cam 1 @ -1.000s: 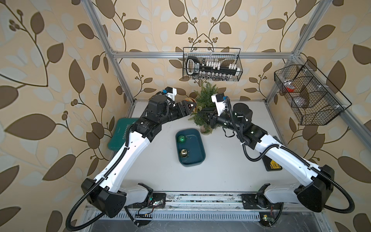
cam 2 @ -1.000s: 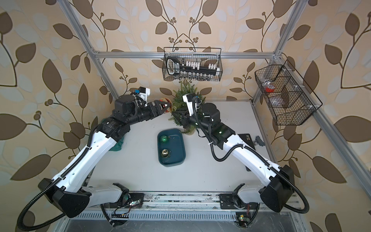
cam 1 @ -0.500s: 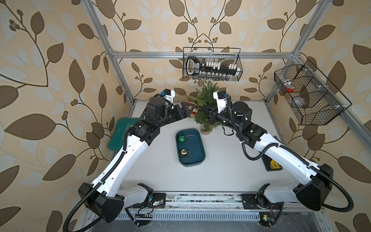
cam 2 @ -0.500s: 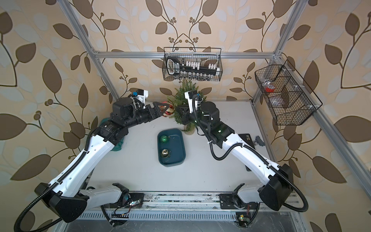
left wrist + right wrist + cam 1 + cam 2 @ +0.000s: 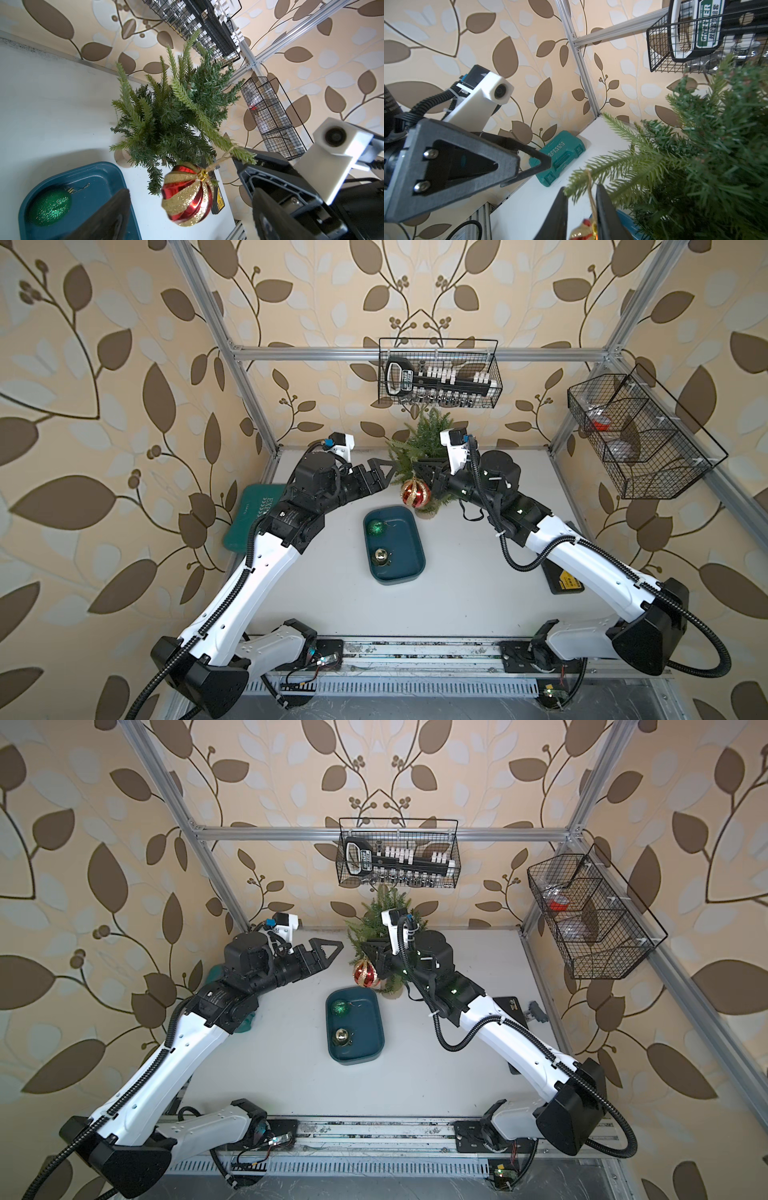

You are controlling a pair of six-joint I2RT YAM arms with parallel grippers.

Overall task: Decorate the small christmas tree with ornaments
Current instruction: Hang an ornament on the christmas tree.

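Since the earlier frame the left gripper [image 5: 382, 476] has been drawn back from the small christmas tree [image 5: 419, 438] and its jaws have been spread wide. Nothing is held in it now. The red ornament [image 5: 414, 492], then between the two grippers, is now hung clear of it.

The tree is stood upright at the back of the table [image 5: 457, 572], its pale base just past the far end of the tray [image 5: 405, 539]. One bauble is carried by it: the red ornament with gold stripes. Its string loop [image 5: 222, 159] is hooked over the tip of a long pale-green branch [image 5: 199, 112] on the side facing the tray.

The right gripper [image 5: 581, 187] is placed at that branch tip. Its jaws are parted by a narrow gap, through which the string passes. No squeeze on string or branch can be made out (light contact with the tip cannot be ruled out).

Two baubles are left lying in the dark blue tray, apart from each other. The green ornament [image 5: 377, 527] is at the far end and the smaller gold ornament [image 5: 380, 556] nearer the middle.

The task is judged roughly one third done. One hanging looks finished, provided the loop holds once the right gripper is withdrawn. The green and gold ones have yet to be picked up and hung.
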